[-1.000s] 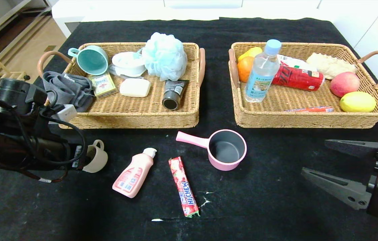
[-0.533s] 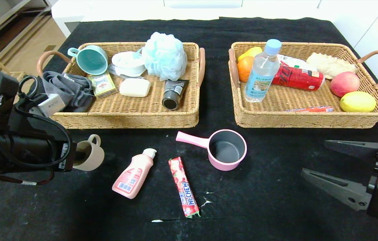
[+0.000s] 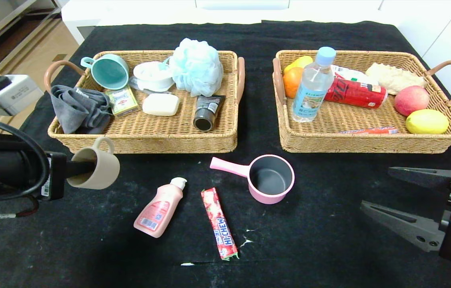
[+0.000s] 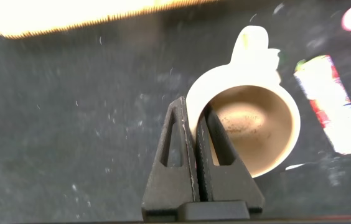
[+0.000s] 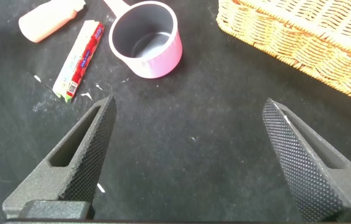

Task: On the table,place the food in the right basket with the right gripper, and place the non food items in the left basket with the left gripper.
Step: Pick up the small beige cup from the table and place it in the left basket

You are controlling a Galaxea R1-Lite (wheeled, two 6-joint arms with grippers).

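Left gripper (image 4: 195, 124) raised beige cup (image 3: 96, 168), seemingly off table, toward left basket (image 3: 149, 138).

Bare bench (image 3: 329, 224) lower right of frame, saucepan (image 3: 270, 179), candy stick (image 3: 219, 223), squeeze bottle (image 3: 159, 208) crowding lower centre, left basket (image 3: 145, 136) partly filled.

We see a wide table (image 3: 329, 248) covered with a black cloth, which has some faint white scuffs near its front edge. Two wicker baskets stand on it side by side, a little apart: the left basket (image 3: 149, 142) and the right basket (image 3: 369, 144). In front of them, directly on the cloth, lie a pink saucepan (image 3: 267, 179) with its handle pointing to the left, a pink squeeze bottle (image 3: 159, 208) on its side, and between these two a long red candy stick (image 3: 219, 224).
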